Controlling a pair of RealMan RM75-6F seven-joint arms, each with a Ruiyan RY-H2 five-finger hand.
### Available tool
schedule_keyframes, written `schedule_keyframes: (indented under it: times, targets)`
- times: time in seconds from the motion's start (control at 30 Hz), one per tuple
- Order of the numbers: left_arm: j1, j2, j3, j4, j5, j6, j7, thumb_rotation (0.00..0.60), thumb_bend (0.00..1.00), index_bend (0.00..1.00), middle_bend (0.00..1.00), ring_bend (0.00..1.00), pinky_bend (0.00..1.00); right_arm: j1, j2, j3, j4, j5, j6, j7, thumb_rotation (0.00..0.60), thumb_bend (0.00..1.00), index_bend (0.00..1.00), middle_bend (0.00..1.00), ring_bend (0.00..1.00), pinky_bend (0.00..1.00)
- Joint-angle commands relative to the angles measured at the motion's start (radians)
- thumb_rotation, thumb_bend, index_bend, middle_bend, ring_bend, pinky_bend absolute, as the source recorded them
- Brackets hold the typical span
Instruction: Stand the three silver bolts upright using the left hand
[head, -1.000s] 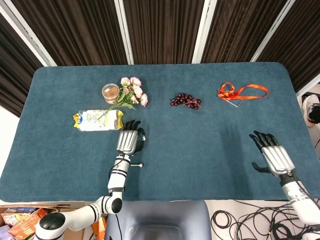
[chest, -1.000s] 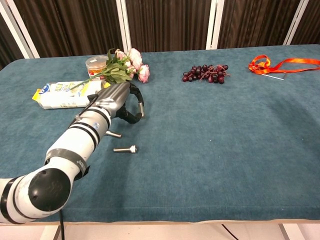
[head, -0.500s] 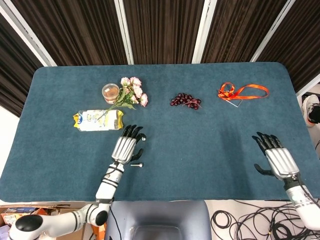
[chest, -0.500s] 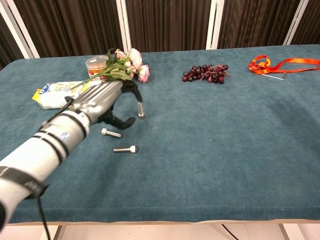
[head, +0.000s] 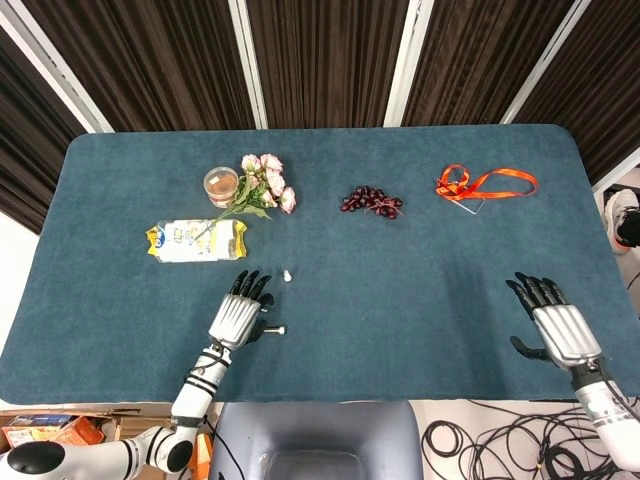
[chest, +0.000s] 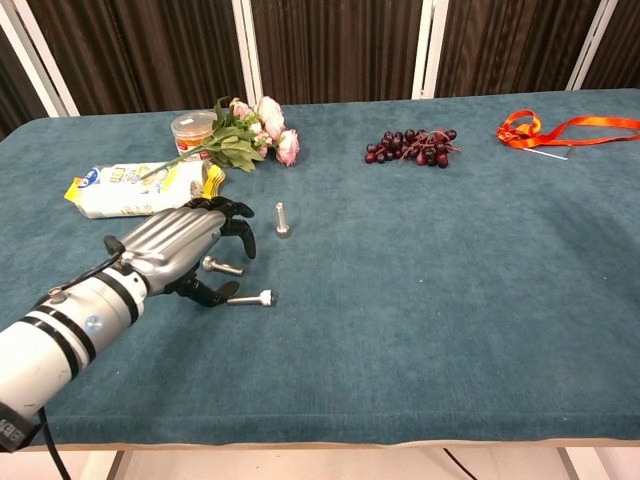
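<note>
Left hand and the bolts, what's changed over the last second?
The left hand let go of one bolt, leaving it standing upright, and drew back toward the robot, open above the two bolts lying flat. Those two, the right hand, grapes, flowers and ribbon stayed put.

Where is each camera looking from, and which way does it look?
Head view: high above the table, looking straight down; shows the left hand and right hand.
Chest view: above the table's front edge, looking forward and down across the table to the curtains; shows only the left hand and its arm.
Both share the upright bolt, grapes and ribbon.
</note>
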Motion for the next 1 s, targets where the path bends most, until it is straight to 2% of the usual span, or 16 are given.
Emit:
schedule_keyframes:
  times: [0.03,0.37,1.0]
  targets:
    - [-0.003,-0.013,-0.011,0.026,0.001,-0.009,-0.011,0.600,0.37,0.43,0.11,0.03,0.06,0.001,0.001,0.001,-0.004,0.000,-0.002,-0.004,0.600,0.24,0.00,0.00,0.00,0.00]
    - [-0.003,-0.016,-0.035,0.056,-0.009,-0.027,-0.023,0.600,0.37,0.49,0.11,0.03,0.06,0.008,-0.006,0.007,-0.010,0.014,-0.021,-0.019,0.600,0.24,0.00,0.00,0.00,0.00]
    - [-0.012,-0.044,-0.049,0.097,-0.004,-0.053,-0.047,0.600,0.37,0.53,0.12,0.03,0.06,0.013,-0.004,0.012,-0.023,0.030,-0.039,-0.031,0.600,0.24,0.00,0.00,0.00,0.00]
